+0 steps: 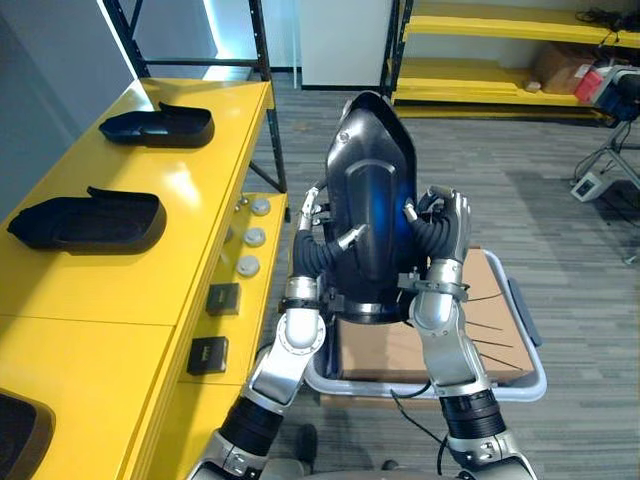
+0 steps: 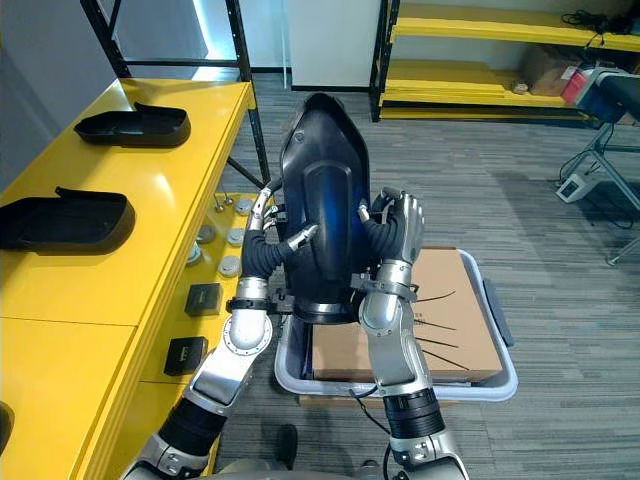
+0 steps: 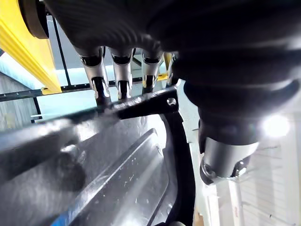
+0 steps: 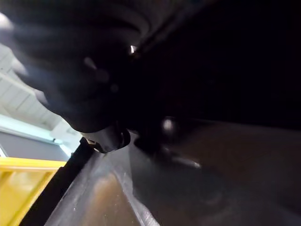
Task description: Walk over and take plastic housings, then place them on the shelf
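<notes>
Beside yellow shelf point(image 1: 200, 185), left hand point(image 1: 312, 238) and right hand point(image 1: 448, 225) clasp black housing point(image 1: 370, 190) upright, long axis vertical, tapered end up.

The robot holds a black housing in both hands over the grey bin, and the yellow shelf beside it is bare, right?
Not bare: the left eye view shows three housings lying on the yellow shelf. The left hand and right hand do hold a black housing over the grey bin.
</notes>
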You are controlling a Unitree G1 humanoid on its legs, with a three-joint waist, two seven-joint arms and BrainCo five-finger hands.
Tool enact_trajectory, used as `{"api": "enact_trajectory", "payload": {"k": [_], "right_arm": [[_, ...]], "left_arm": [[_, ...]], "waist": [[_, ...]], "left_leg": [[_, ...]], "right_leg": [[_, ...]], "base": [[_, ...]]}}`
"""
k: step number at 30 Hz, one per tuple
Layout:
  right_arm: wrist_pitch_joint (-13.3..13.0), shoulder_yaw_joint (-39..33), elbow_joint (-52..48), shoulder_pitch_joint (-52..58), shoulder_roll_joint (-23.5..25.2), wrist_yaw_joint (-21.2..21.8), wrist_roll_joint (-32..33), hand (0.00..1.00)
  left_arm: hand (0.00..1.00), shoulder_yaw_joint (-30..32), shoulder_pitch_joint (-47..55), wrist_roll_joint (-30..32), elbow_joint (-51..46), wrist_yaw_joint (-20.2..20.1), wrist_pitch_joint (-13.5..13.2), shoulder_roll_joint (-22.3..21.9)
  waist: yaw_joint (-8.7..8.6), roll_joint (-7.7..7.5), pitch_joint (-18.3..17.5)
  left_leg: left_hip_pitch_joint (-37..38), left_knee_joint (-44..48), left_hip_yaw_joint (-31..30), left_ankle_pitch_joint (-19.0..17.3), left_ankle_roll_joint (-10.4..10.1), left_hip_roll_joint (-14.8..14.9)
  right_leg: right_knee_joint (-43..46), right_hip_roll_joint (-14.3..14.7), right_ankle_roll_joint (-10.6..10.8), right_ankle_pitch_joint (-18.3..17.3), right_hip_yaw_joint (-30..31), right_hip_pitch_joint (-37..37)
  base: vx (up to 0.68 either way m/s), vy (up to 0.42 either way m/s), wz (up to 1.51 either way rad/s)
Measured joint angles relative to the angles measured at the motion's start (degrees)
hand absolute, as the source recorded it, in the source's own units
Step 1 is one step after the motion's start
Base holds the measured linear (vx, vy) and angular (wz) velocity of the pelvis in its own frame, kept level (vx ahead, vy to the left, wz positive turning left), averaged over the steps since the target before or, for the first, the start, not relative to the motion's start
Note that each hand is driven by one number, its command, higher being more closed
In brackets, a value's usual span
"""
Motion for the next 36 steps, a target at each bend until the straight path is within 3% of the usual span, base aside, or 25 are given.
{"api": "enact_trajectory", "payload": {"k": [3,12,13,17,19,22,23,28,34,36], "right_arm": [[-0.2,3.1,-4.9,0.0,-0.6,0.0,-0.5,1.00],[-0.2,3.9,-4.9,0.0,-1.7,0.3,-0.4,1.00],[-0.2,3.9,-4.9,0.0,-1.7,0.4,-0.3,0.00],[-1.0,4.0,-4.9,0.0,-1.5,1.1,1.1,0.00],[-2.2,4.1,-4.9,0.0,-1.1,2.3,4.8,0.00],[-5.3,4.1,-4.9,-0.1,-1.4,4.2,9.9,0.00],[-7.2,4.3,-4.9,-0.3,-2.4,5.8,12.7,0.00],[-12.3,4.0,-7.8,-3.4,-7.9,12.0,24.7,0.00],[-21.3,-9.9,-18.0,-8.4,-10.3,13.5,37.2,0.00],[-22.2,-14.8,-18.1,-8.1,-10.8,13.5,39.8,0.00]], "left_arm": [[1.00,-1.9,1.7,-2.5,1.6,-1.0,0.3,0.7],[1.00,-1.6,2.4,-5.3,1.5,-1.0,-0.7,0.8],[1.00,-1.6,2.6,-5.3,1.4,-1.0,-0.8,0.7],[1.00,-1.2,3.5,-5.4,0.8,-1.1,-1.1,0.6],[1.00,0.1,4.5,-5.3,0.8,-1.2,-1.1,-0.2],[1.00,0.9,5.1,-5.3,0.8,-1.2,-0.5,-0.4],[1.00,1.9,5.2,-5.2,0.8,-1.6,0.0,-0.3],[1.00,4.1,6.6,-3.7,-1.0,-3.6,0.2,-0.3],[1.00,8.6,12.8,-1.9,-1.0,-4.8,1.5,0.8],[1.00,9.8,13.7,-1.9,-1.0,-4.8,1.5,0.8]], "waist": [[-0.08,-0.16,-0.2],[-0.04,-0.54,-0.5],[-0.09,-0.54,-0.6],[-0.15,-0.52,-0.8],[-0.17,-0.52,-1.1],[-0.15,-0.49,-1.8],[-0.15,-0.53,-1.9],[-0.16,-0.53,-1.9],[-0.99,-0.63,-2.0],[-1.42,-0.63,-2.0]], "left_leg": [[0.0,0.0,0.1,0.0,0.0,0.1],[0.1,0.0,0.0,0.0,0.0,0.4],[0.1,0.0,0.0,0.0,0.0,0.4],[0.1,-0.1,0.0,0.0,0.0,0.4],[0.1,0.0,0.0,0.0,0.0,0.4],[0.1,0.0,0.1,0.0,0.0,0.4],[0.2,-0.1,0.1,0.0,0.0,0.5],[0.4,-0.4,0.3,0.0,0.0,0.5],[0.5,-0.4,1.6,-0.2,-0.3,0.8],[0.5,-0.4,1.7,-0.2,-0.3,0.8]], "right_leg": [[0.0,0.1,0.0,0.0,0.1,0.0],[0.0,0.3,-0.1,0.0,0.1,0.0],[0.0,0.4,-0.1,0.0,0.1,0.0],[0.0,0.4,-0.1,0.0,0.1,0.0],[0.0,0.4,-0.1,0.1,0.1,0.0],[0.1,0.4,-0.1,0.1,0.0,0.0],[0.1,0.4,-0.1,0.0,0.1,0.1],[0.0,0.5,-0.5,-0.1,0.4,0.1],[-0.1,0.5,-0.6,-0.1,0.8,0.0],[-0.1,0.6,-0.6,0.0,0.9,0.0]], "base": [[0.00,0.000,0.00],[0.00,0.000,0.00],[0.00,0.000,0.00],[0.00,0.000,0.00],[0.00,0.000,0.00],[0.00,0.000,0.00],[0.00,0.000,0.00],[0.00,0.000,-0.01],[0.00,0.000,-0.04],[0.00,-0.002,-0.02]]}}
